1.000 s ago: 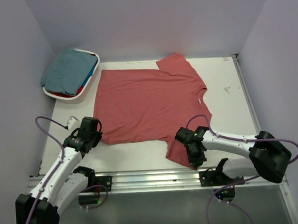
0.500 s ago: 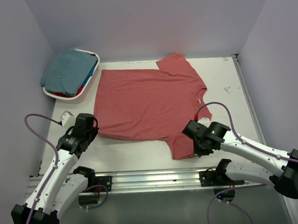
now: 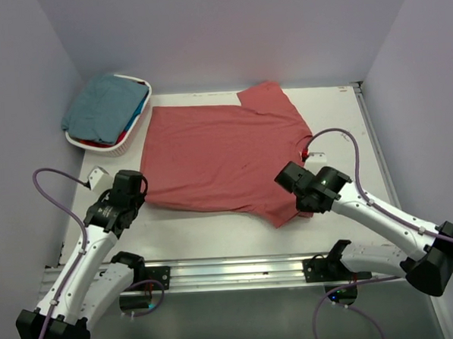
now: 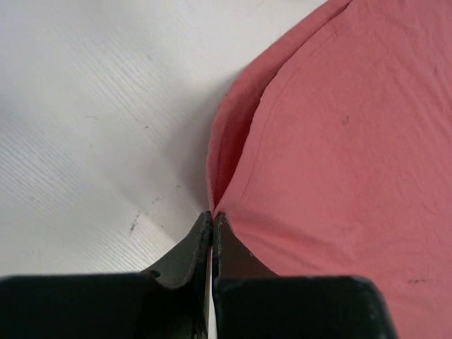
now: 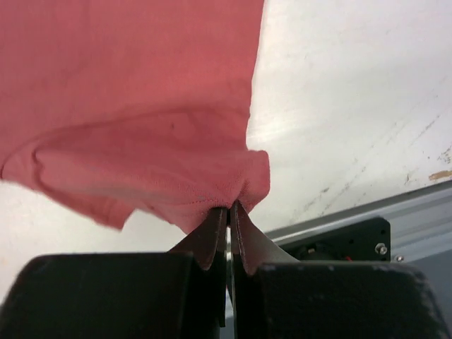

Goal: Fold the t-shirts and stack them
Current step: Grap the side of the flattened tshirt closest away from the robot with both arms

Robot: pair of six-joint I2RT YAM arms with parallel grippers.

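A brick-red t-shirt [image 3: 222, 151] lies spread on the white table [image 3: 207, 235], its neck to the right. My left gripper [image 3: 139, 194] is shut on the shirt's near-left hem corner; in the left wrist view the jaws [image 4: 212, 214] pinch the hem of the red cloth [image 4: 339, 141]. My right gripper [image 3: 301, 203] is shut on the near sleeve, which hangs bunched from the closed jaws [image 5: 228, 207] above the table, below the shirt's body [image 5: 141, 78]. A teal t-shirt [image 3: 105, 106] fills the white basket [image 3: 126, 144], with blue and red cloth showing at its side.
The basket stands at the table's far left corner against the wall. A metal rail [image 3: 232, 272] with both arm bases runs along the near edge. Walls close in the left, far and right sides. A small mark [image 3: 346, 135] is on the table's right part.
My right gripper has lifted the near sleeve and carried it away from the near edge, towards the shirt's body. The left gripper has shifted slightly left and farther with the hem corner.
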